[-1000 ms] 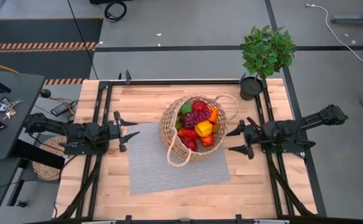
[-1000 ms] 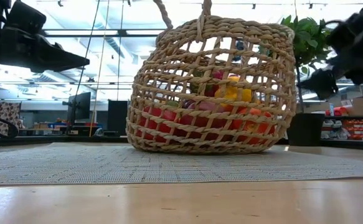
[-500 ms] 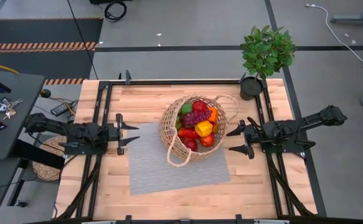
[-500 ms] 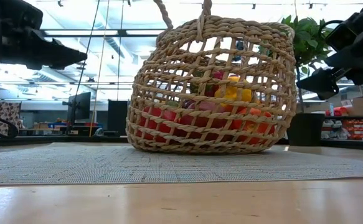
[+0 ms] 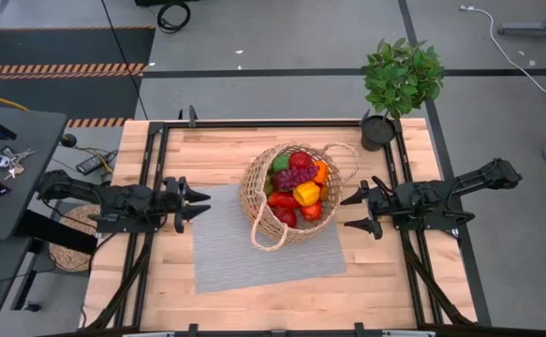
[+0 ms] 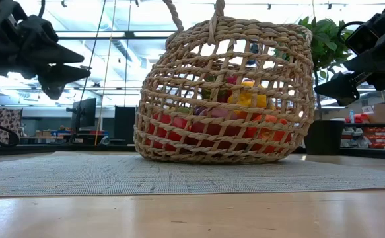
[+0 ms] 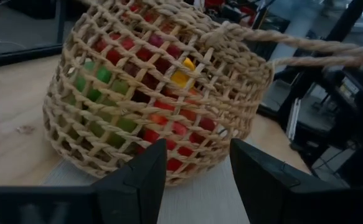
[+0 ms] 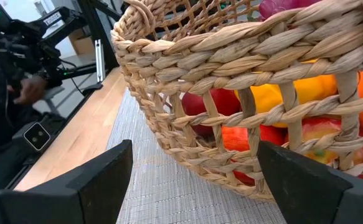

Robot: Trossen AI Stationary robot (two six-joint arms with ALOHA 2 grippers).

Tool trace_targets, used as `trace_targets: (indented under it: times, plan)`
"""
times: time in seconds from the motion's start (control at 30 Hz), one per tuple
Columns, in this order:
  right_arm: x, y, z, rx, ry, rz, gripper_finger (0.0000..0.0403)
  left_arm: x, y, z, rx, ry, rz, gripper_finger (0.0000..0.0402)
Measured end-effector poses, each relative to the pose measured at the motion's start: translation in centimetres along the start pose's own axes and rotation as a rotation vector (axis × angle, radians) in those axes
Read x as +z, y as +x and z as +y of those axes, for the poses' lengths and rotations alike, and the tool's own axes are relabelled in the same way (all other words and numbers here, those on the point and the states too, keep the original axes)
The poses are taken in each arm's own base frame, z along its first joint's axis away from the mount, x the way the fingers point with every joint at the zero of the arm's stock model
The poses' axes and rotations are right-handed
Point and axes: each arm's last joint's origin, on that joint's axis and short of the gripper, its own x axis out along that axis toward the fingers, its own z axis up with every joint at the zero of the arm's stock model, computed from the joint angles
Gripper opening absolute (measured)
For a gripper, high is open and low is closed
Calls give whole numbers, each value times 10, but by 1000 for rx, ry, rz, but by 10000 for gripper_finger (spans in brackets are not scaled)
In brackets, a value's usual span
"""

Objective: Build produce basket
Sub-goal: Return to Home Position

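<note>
grey mat (image 5: pixel 254 253) on table (image 5: pixel 207 150), nearest. basket (image 5: pixel 246 198) upright on mat's far right part, produce (image 5: pixel 296 192) piled inside. left gripper (image 5: pixel 196 201) at mat's left edge, fingers apart, empty. right gripper (image 5: pixel 350 212) near basket's right side, fingers wide apart, empty. potted plant (image 5: pixel 402 75) at far right corner.

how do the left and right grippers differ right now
Spread: the left gripper has its fingers only moderately apart, while the right gripper has them spread wide.
Distance: the left gripper stops short of the basket, with a strip of grey mat between them; the right gripper sits much closer to the basket's side.
Shared: both are open, empty and pointed at the basket.
</note>
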Motion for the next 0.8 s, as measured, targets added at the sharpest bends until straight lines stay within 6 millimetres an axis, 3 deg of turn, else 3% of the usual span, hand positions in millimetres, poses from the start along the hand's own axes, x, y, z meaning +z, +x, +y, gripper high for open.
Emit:
trace_targets:
  times: [0.8]
  plan:
    - [0, 0, 0, 0, 0, 0, 348, 0, 0, 0, 3, -8, -3, 178]
